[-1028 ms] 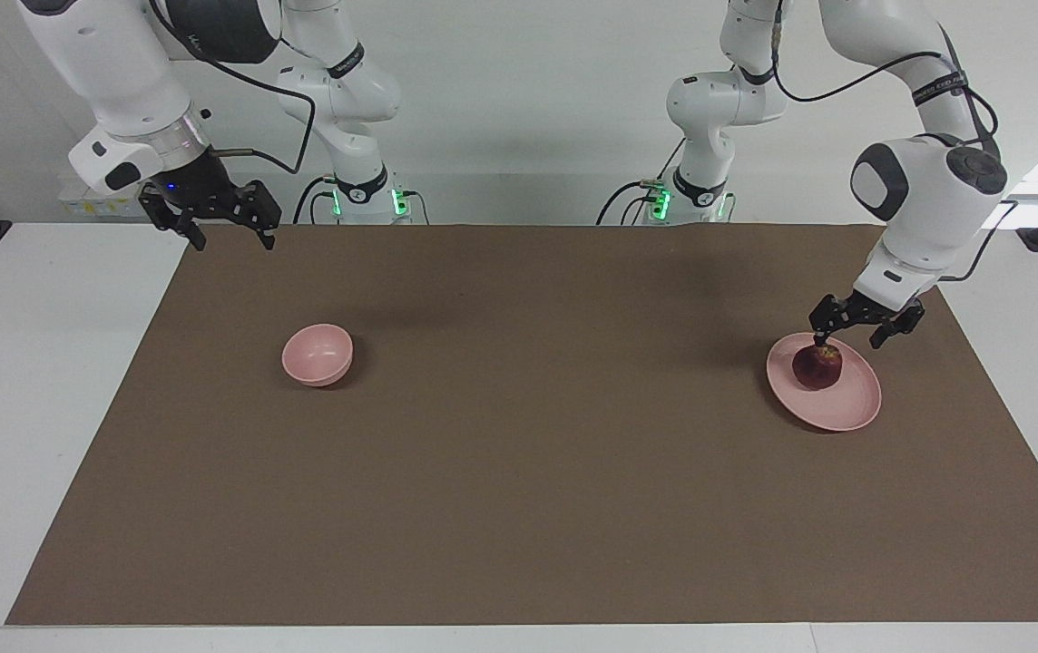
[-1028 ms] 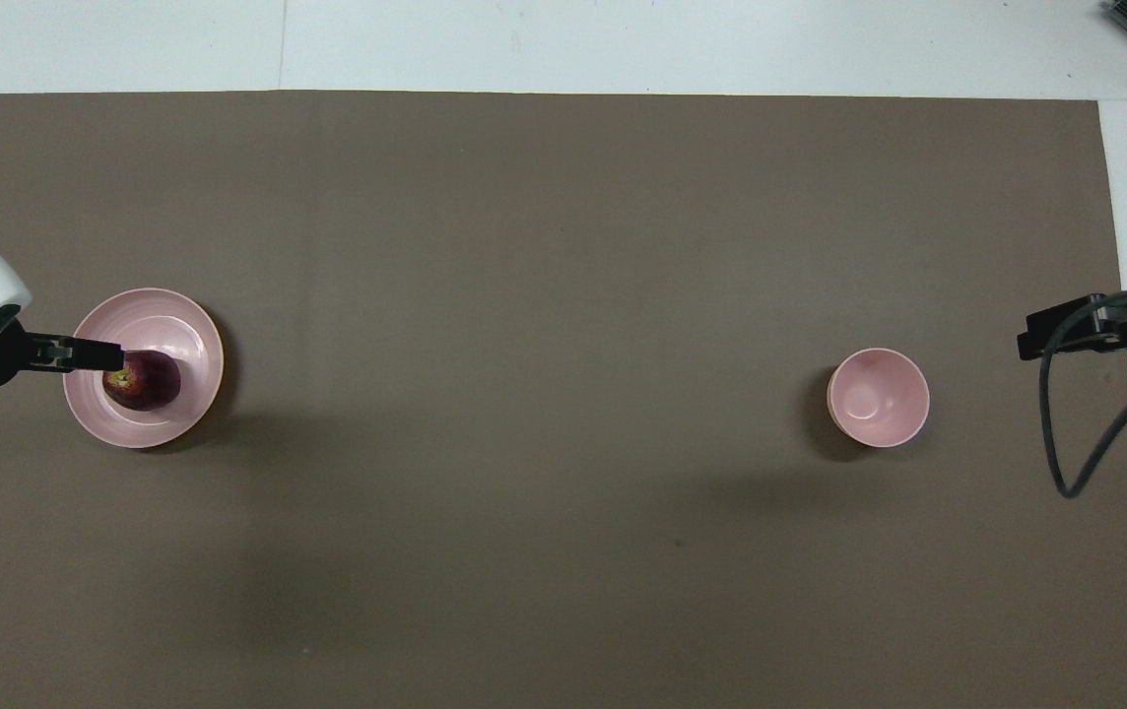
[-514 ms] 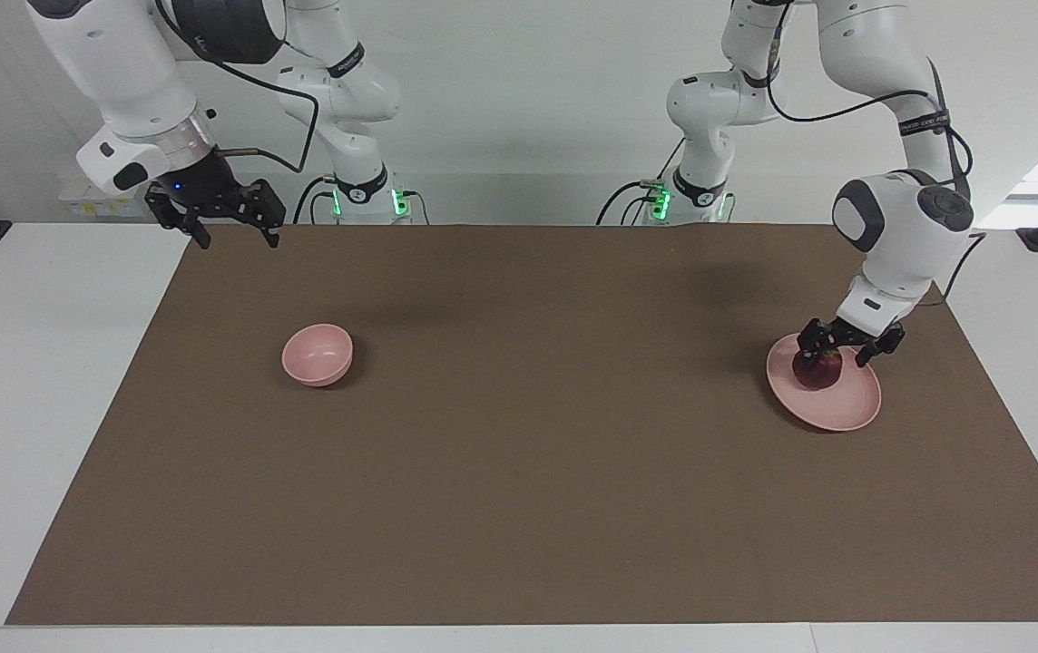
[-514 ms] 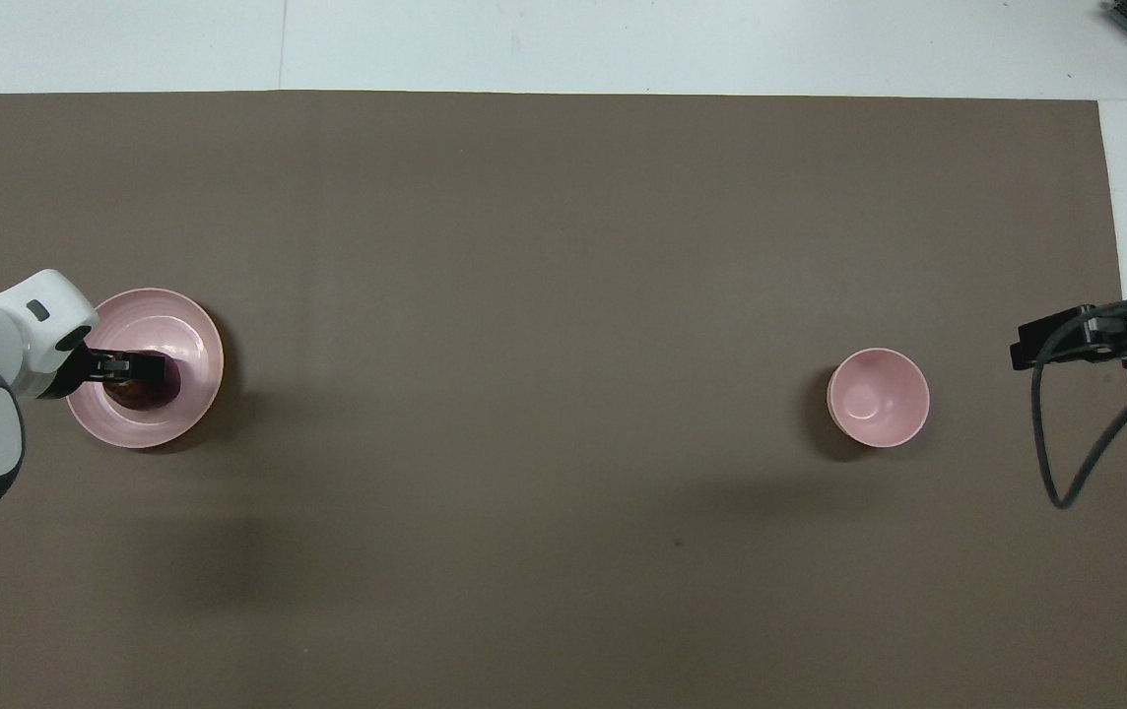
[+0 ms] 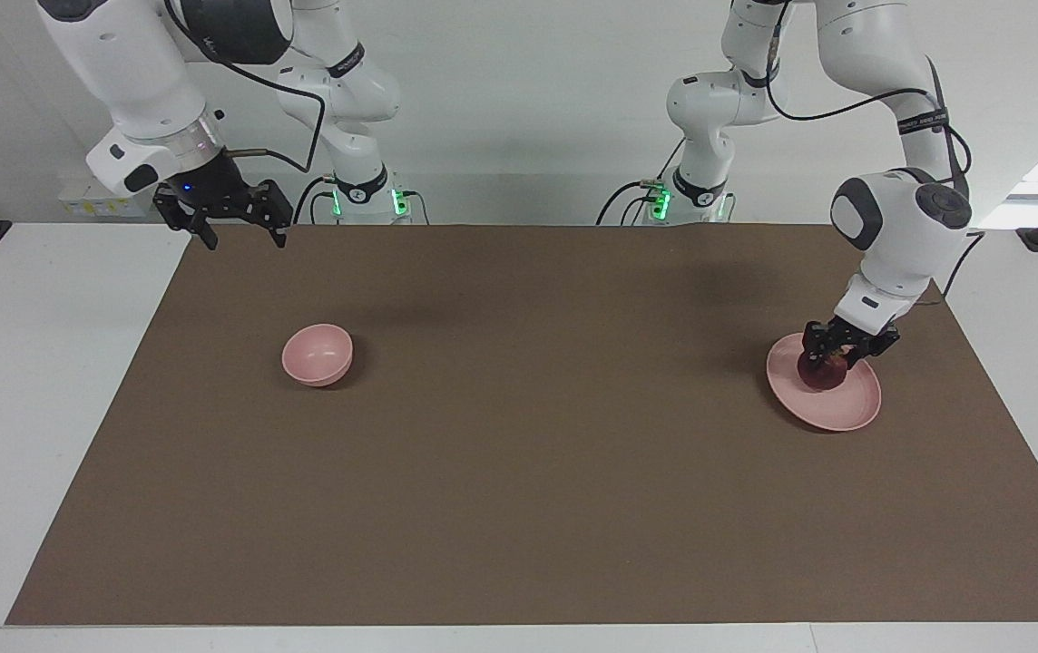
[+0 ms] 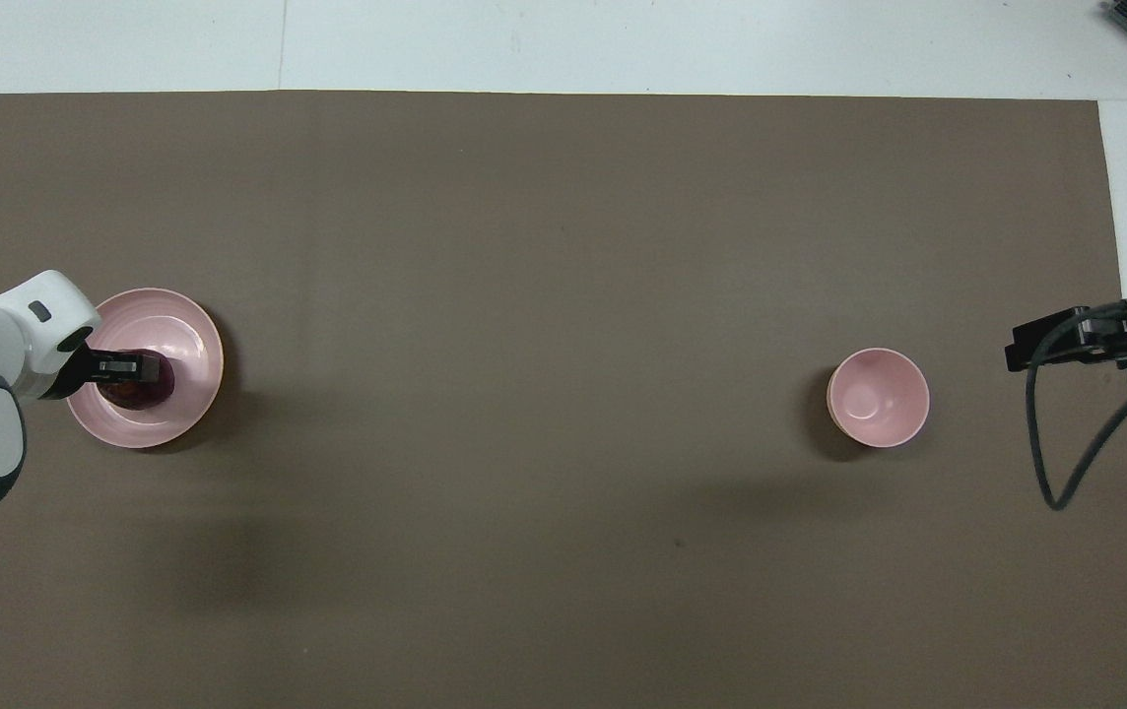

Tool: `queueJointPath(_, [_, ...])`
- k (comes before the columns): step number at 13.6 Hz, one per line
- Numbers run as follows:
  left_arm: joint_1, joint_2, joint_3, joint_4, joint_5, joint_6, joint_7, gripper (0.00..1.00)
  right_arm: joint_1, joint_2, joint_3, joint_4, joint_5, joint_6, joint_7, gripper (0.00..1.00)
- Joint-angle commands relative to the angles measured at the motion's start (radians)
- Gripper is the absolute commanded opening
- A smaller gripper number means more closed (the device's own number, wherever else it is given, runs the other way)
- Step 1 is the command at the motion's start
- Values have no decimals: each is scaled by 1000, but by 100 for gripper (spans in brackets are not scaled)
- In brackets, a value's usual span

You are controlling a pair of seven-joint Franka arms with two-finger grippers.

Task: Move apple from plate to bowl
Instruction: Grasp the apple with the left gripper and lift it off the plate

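In the facing view, the left gripper (image 5: pixel 838 355) was down on the pink plate (image 5: pixel 846 408), its jaws standing on either side of the apple (image 5: pixel 820 374) and closed against it; the dark red fruit sat between the fingers, resting on the half of the plate nearer the robots. The pink bowl (image 5: pixel 318 354) stood well apart from those jaws, toward the right arm's end of the brown mat (image 5: pixel 519 472). The right gripper (image 5: pixel 241 238) hung in the air over that same end of the mat, jaws spread apart with nothing between them, the arm waiting.

In the overhead view, the left gripper (image 6: pixel 130 367) covered the top of the apple (image 6: pixel 142 394), whose maroon skin showed around the fingers, inside the plate (image 6: pixel 184 325). The bowl (image 6: pixel 879 398) sat by itself, its hollow bare, with the right gripper (image 6: pixel 1017 347) beside it over the mat's (image 6: pixel 563 295) end; from this angle I could not tell how the right jaws stood.
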Motion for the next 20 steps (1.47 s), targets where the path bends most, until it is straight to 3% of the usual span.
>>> queueJointPath(1, [-5,-78,-6,81,-2,-196,-7,0,7,-31,6,-33,22,6,5,100])
queueJointPath(3, [-17,-80,-17,160,-52,-333,-7,0,7,-60,4,-77,63,3,1,100])
queueJointPath(4, [-35,-82,-17,184,-136,-371,-10,0,7,-82,4,-113,95,9,5,100])
queueJointPath(8, [-75,-115,-67,191,-414,-407,-89,0,29,-125,7,-191,229,12,15,100])
queueJointPath(11, [-78,-117,-147,188,-612,-402,-131,0,114,-93,6,-194,316,46,126,100])
queueJointPath(16, [-78,-132,-277,179,-849,-381,-196,0,171,-13,6,-227,486,122,266,100])
queueJointPath(20, [-78,-138,-388,173,-977,-228,-303,0,231,53,7,-261,647,213,488,100])
